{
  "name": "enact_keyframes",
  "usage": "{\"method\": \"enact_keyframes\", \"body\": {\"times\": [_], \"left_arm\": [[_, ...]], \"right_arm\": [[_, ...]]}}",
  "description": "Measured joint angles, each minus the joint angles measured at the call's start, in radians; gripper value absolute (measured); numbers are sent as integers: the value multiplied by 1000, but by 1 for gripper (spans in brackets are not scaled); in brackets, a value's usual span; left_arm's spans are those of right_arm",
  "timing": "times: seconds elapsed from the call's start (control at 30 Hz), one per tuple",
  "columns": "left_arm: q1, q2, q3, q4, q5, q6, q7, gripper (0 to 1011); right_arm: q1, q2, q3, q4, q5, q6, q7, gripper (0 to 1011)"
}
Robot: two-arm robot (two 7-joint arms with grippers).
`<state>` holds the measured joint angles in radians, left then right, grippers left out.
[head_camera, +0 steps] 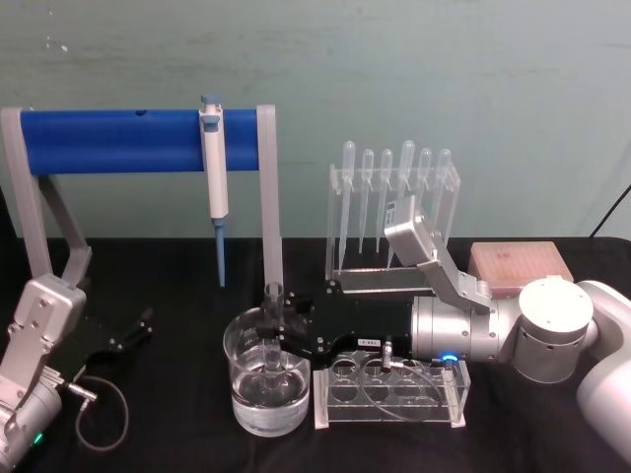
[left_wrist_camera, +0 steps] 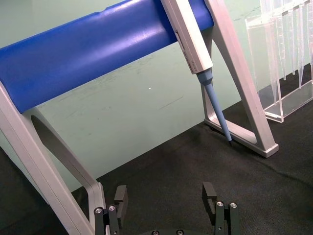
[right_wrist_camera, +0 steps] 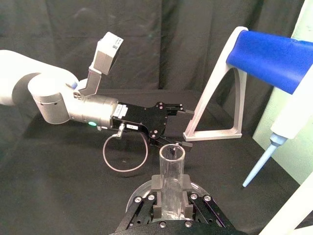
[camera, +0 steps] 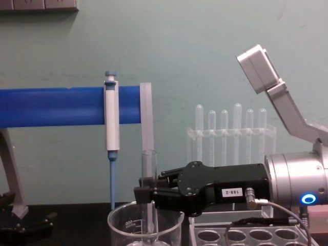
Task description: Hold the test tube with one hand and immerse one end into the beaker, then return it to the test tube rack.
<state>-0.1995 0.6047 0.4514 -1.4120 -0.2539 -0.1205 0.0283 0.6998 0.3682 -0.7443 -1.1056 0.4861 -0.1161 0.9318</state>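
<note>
Now the right tool [camera: 145, 195] pinches the test tube [camera: 148, 166], probably fragile and slippery, at its middle, bottom inside the beaker [camera: 121, 225].

The test tube [head_camera: 273, 304], clear glass, stands upright with its open rim up, clamped in the right hand [head_camera: 280, 341]. Its lower end sits inside the wide clear beaker [head_camera: 243, 379] on the desk [head_camera: 177, 296].
</note>
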Motion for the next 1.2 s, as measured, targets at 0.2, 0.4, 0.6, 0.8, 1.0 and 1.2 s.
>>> {"method": "enact_keyframes", "body": {"times": [0.2, 0.4, 0.6, 0.8, 1.0, 1.2], "left_arm": [[0, 0, 0, 0, 0, 0, 0, 1000], [0, 0, 0, 0, 0, 0, 0, 1000], [0, 0, 0, 0, 0, 0, 0, 1000], [0, 0, 0, 0, 0, 0, 0, 1000], [0, 0, 0, 0, 0, 0, 0, 1000], [0, 0, 0, 0, 0, 0, 0, 1000]], "right_arm": [[0, 0, 0, 0, 0, 0, 0, 226], [0, 0, 0, 0, 0, 0, 0, 226], [0, 0, 0, 0, 0, 0, 0, 226], [0, 0, 0, 0, 0, 0, 0, 226], [0, 0, 0, 0, 0, 0, 0, 226], [2, 1, 2, -6, -1, 0, 5, 226]]}}
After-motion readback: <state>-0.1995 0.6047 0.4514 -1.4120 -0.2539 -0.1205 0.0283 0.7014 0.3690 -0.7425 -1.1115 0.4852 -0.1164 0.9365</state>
